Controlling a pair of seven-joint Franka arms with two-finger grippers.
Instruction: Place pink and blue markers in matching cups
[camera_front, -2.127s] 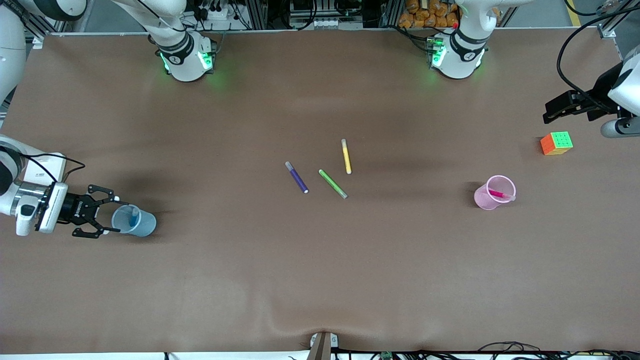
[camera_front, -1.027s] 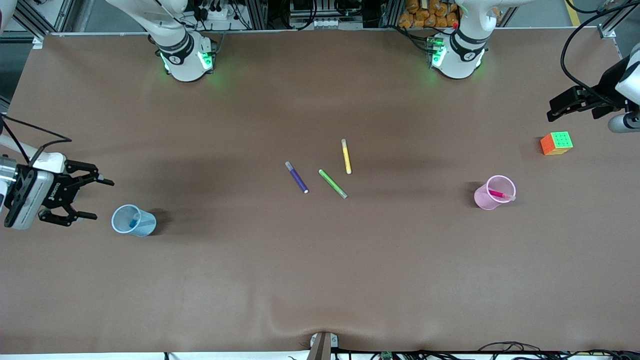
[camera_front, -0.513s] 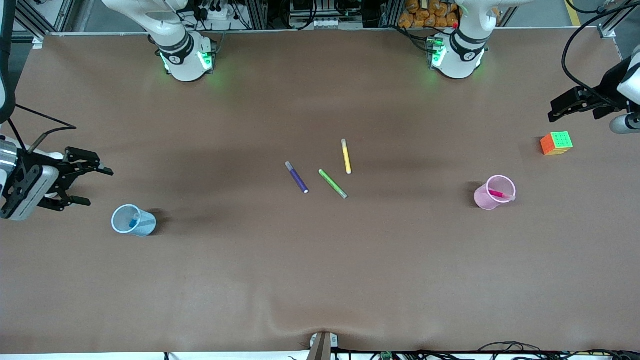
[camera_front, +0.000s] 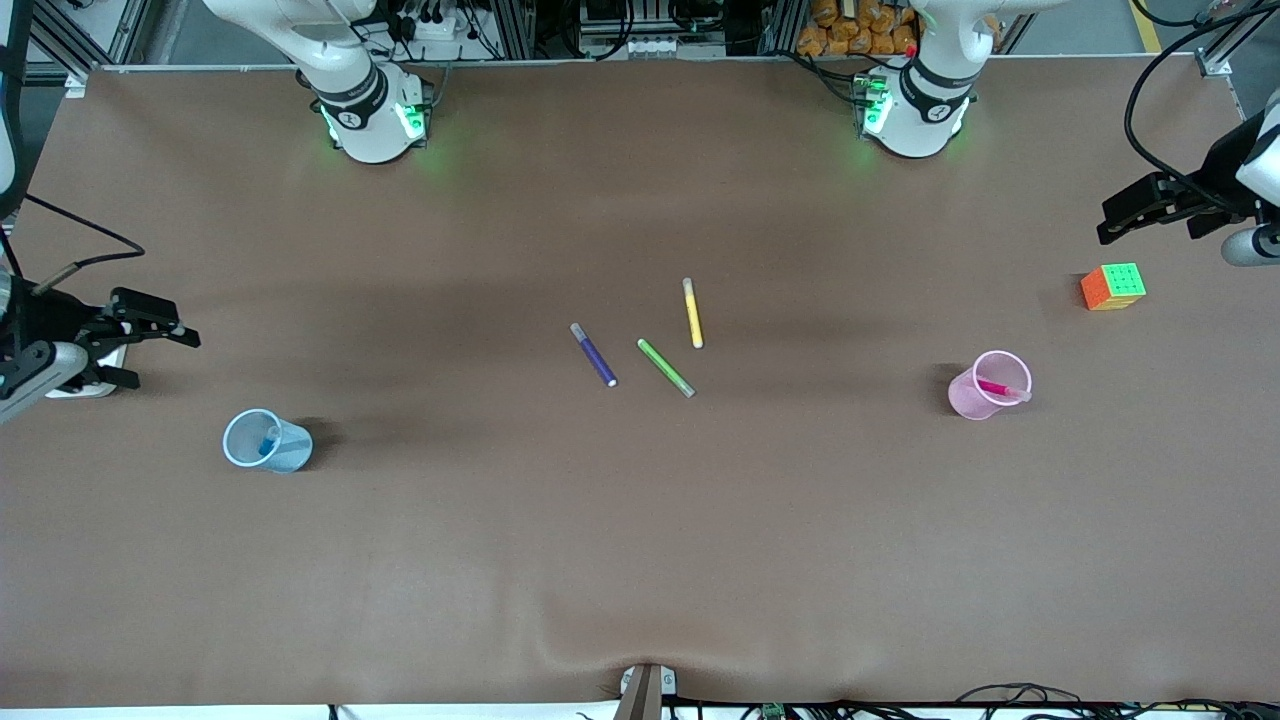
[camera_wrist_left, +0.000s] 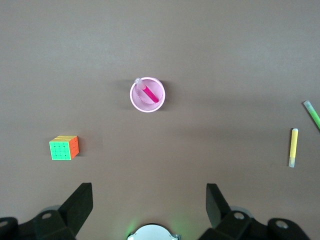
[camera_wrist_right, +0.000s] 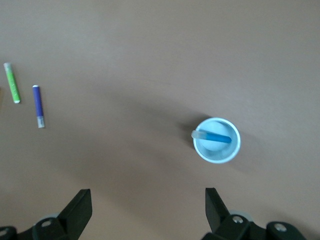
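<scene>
Both markers sit in matching cups: blue marker in blue cup, pink marker in pink cup. Your right pincer, jaws apart, has pulled back toward nine o'clock; your left pincer waits apart at three o'clock. Task looks finished.

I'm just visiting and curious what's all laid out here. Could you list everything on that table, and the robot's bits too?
Pink cup: one, pale pink, toward the left arm's end, upright.
Pink marker: one, magenta, in the pink cup.
Blue cup: one, pale blue, toward the right arm's end, upright.
Blue marker: one, bright blue, in the blue cup.
Purple marker: one, mid-table, lying flat.
Green marker: one, beside the purple one.
Yellow marker: one, farther from the camera than the green.
Puzzle cube: one, multicoloured, at the left arm's end.
Left gripper: black, open, empty, above the cube's end.
Right gripper: black, open, empty, near the blue cup.
</scene>
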